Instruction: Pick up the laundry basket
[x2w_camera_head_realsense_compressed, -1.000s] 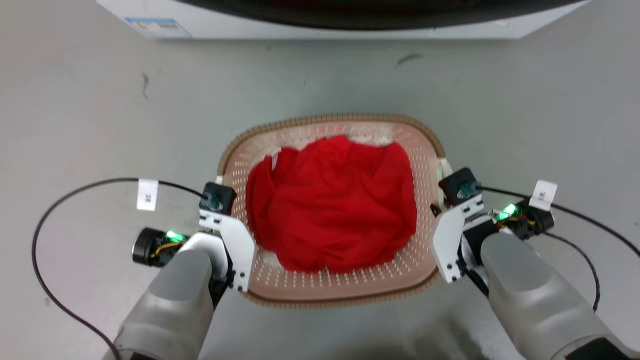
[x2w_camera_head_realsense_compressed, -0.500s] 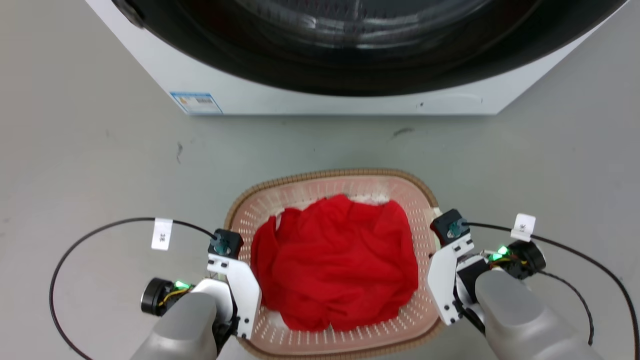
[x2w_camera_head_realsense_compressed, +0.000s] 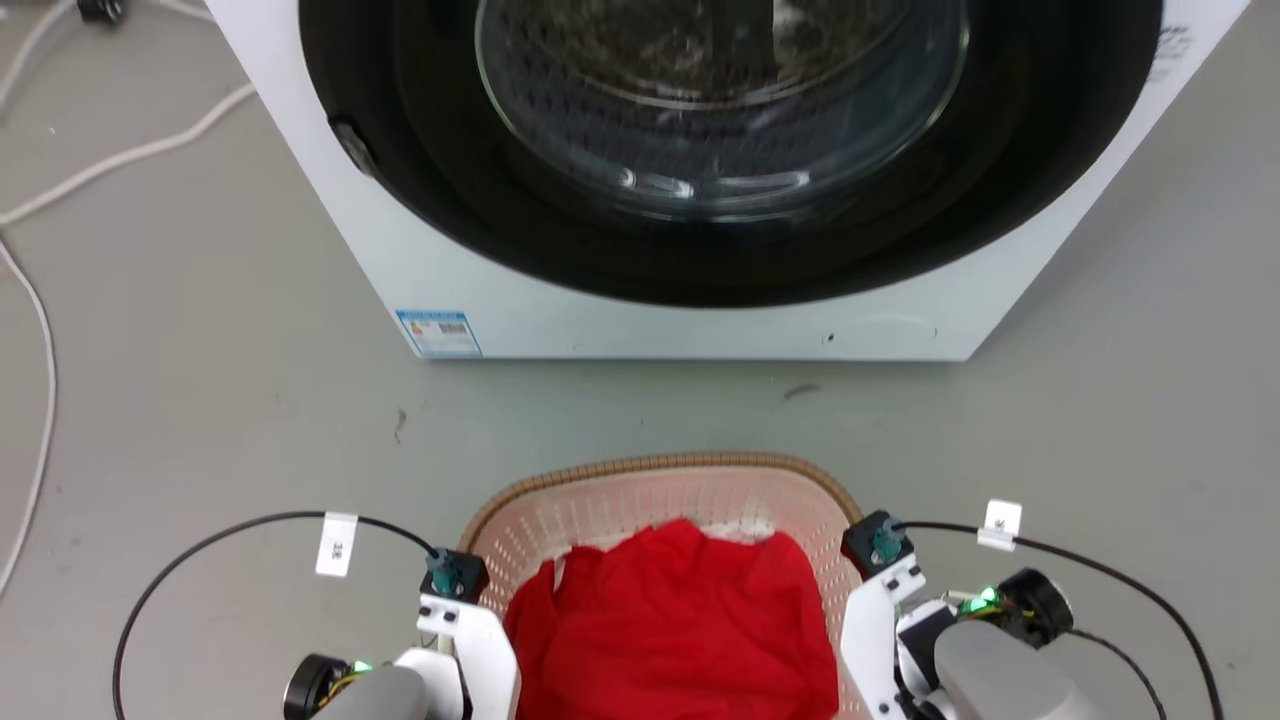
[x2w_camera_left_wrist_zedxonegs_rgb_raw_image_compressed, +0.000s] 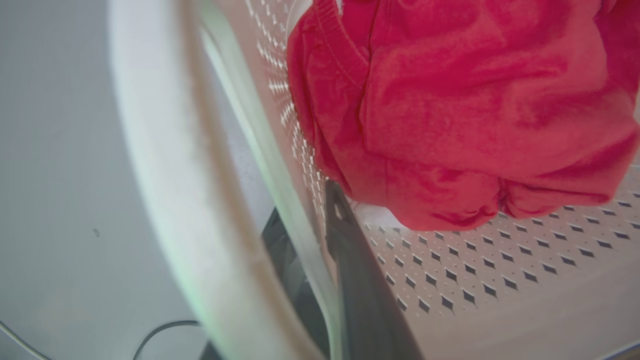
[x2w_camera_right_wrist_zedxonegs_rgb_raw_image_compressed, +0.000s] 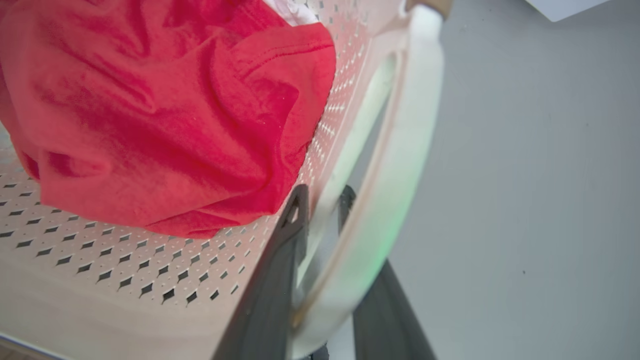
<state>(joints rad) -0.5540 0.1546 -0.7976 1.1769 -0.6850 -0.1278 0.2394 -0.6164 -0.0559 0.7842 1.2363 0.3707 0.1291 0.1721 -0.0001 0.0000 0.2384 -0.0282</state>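
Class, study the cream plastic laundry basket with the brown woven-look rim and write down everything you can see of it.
The laundry basket is rounded-rectangular cream-pink plastic, its walls and floor perforated, topped by a brown woven-look rim, with a white loop handle on each side. It is upright before the white washing machine, holding a crumpled red garment. The left gripper and right gripper each clamp a side wall, one finger inside, one outside by the handle.

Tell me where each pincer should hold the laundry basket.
Grip the laundry basket by its white side handles, one pincer per side, from above. The wall there is thin: one finger inside, one outside, as the left pincer and right pincer sit.
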